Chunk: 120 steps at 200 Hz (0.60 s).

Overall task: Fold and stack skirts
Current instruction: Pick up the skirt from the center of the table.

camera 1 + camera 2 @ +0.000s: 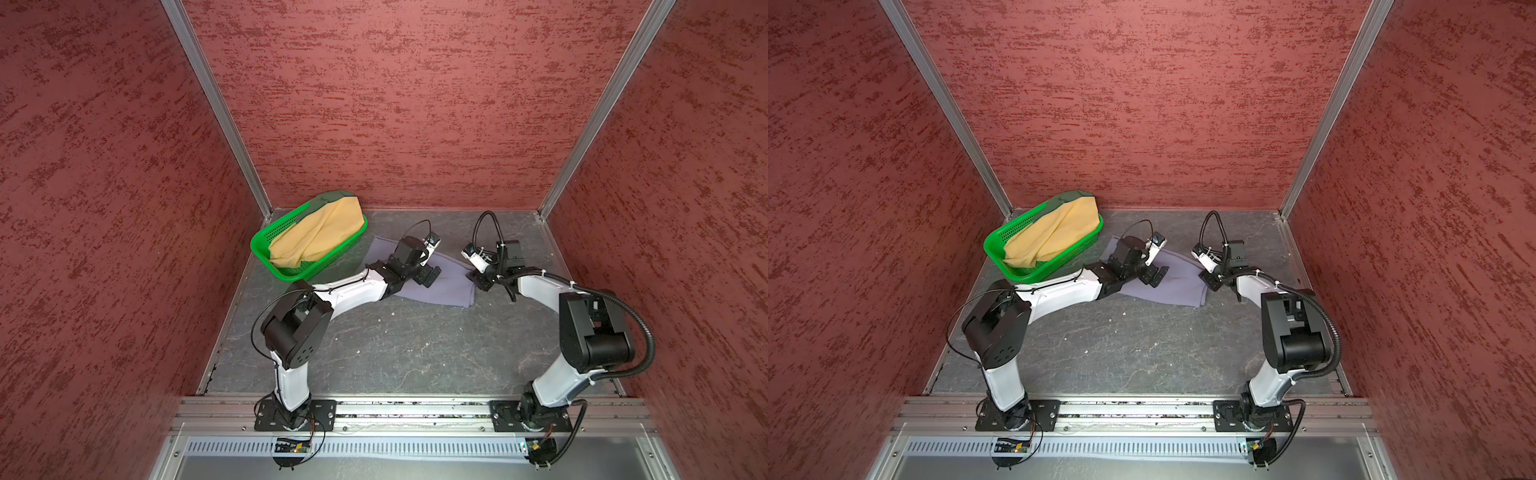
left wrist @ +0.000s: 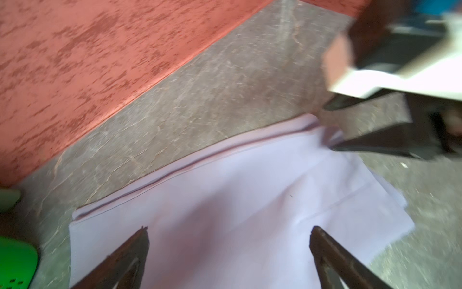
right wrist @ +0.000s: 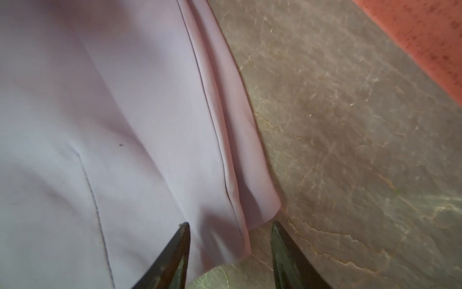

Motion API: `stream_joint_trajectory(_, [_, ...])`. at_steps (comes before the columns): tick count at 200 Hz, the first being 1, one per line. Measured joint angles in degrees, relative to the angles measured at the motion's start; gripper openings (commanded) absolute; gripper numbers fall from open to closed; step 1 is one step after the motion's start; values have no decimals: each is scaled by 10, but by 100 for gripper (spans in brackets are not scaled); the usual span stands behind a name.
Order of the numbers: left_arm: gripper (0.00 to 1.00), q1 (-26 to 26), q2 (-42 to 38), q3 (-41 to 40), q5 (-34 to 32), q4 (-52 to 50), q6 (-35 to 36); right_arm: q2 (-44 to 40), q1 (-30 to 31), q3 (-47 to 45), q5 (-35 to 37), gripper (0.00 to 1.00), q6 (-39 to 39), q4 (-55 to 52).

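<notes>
A lavender-grey skirt (image 1: 449, 289) (image 1: 1183, 286) lies folded flat on the table, toward the back. My left gripper (image 1: 432, 276) (image 2: 228, 230) hovers over its middle, jaws wide open, with only flat cloth (image 2: 250, 200) below them. My right gripper (image 1: 478, 279) (image 3: 230, 225) sits at the skirt's right corner, jaws open. One of its fingers is over the cloth (image 3: 100, 100) and the other over bare table, gripping nothing. A mustard-yellow skirt (image 1: 316, 237) is heaped in the basket, on top of a dark green skirt (image 1: 332, 197) that shows only at the far end.
The bright green perforated basket (image 1: 259, 249) stands at the back left, close to the left arm's forearm. Red textured walls close in the table on three sides. The dark stone-patterned tabletop (image 1: 395, 345) stretches toward the front rail.
</notes>
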Motion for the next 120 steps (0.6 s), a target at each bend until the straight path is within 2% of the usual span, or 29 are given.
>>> stream_joint_trajectory(20, [99,-14,-7,-43,16,48,43,19,-5,8,-1,47,-3,-6])
stream_joint_trajectory(30, [99,-21,-7,-55,23,59,61,26,-7,15,-2,41,-5,-9])
stream_joint_trajectory(62, [99,-43,-7,-64,41,78,104,29,-12,30,-21,0,-10,-12])
stream_joint_trajectory(104, [100,-65,-8,-105,72,148,165,29,-14,50,-44,0,-14,-26])
stream_joint_trajectory(120, [99,-73,-8,-133,80,173,190,29,-14,56,-45,16,-13,-27])
